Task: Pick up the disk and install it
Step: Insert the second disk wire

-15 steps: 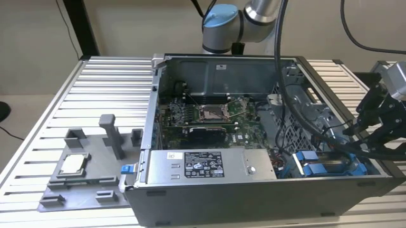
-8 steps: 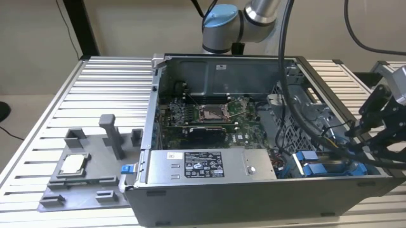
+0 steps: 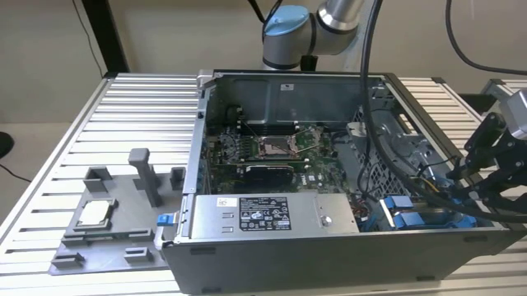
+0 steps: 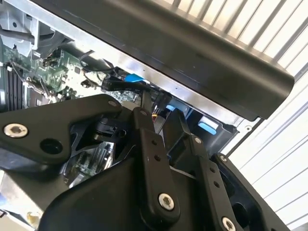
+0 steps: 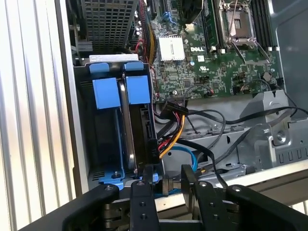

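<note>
The disk (image 5: 126,126) stands on edge in the case's drive bay (blue carrier tabs showing). The pincer (image 5: 166,179) hovers near its end, fingers apart; a square, level push seats it best.

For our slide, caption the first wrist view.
End effector poised at the open computer case beside blue-framed drive carriers in the bay.
</note>
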Tool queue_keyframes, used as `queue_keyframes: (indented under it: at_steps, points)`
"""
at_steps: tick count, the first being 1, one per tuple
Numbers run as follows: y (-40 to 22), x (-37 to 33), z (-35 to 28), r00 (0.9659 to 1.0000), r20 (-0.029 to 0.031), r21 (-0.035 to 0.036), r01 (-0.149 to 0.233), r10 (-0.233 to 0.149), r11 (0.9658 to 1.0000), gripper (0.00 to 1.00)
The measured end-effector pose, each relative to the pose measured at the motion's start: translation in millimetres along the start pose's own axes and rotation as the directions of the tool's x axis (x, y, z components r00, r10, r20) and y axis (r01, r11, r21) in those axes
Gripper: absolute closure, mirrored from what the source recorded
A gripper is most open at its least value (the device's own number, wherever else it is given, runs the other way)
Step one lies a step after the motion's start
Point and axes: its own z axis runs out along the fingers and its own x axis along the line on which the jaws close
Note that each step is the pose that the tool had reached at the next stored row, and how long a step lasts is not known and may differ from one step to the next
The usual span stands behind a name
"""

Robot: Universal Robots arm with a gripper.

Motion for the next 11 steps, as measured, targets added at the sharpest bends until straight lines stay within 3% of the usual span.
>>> queue_keyframes:
  at_steps: [3,4,8,11]
  points:
    - [0.0,0.0,0.0,1.0000,-0.0001,0.0000,0.000,0.000,1.0000,0.00]
    - [0.0,0.1,0.1,1.0000,-0.0001,0.0000,0.000,0.000,1.0000,1.00]
    - [0.2,0.1,0.2,1.0000,0.0013,-0.0002,0.000,0.000,1.0000,1.00]
    - [1.0,0.2,0.2,1.0000,0.0064,-0.0002,0.001,-0.001,1.0000,1.00]
